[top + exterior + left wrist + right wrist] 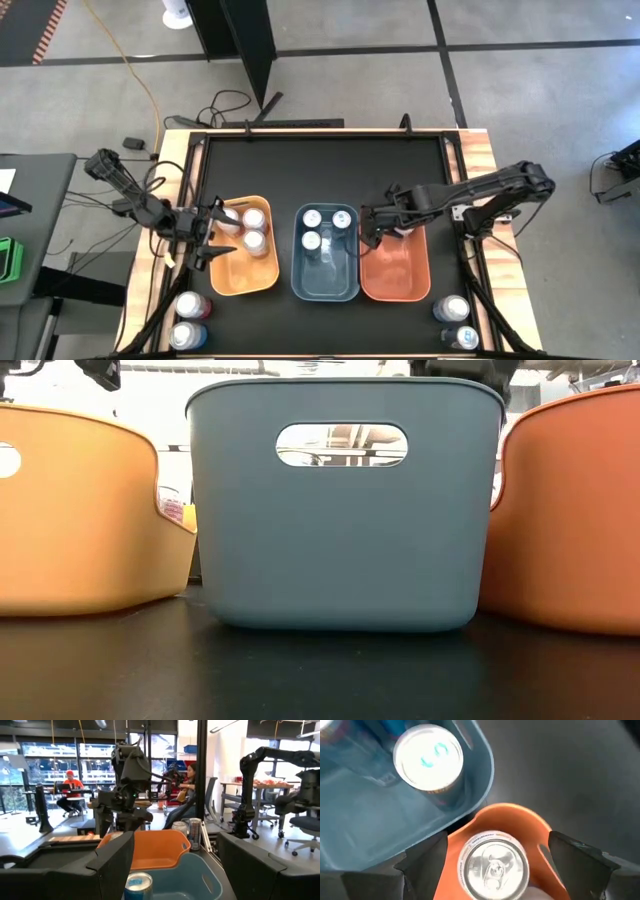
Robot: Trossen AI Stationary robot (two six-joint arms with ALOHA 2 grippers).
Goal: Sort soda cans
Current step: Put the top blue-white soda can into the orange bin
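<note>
Apparently setting a can down in the red bin with the right gripper, fingers spread wide to either side of it and touching neither flank; lifting straight up looking best, staying clear of the blue bin rim just beside. Waiting with the left gripper open and empty over the orange bin. Seeing that can only from the right wrist, the arm hiding it from above, while finding the unsorted cans at the table's near corners from the high view
</note>
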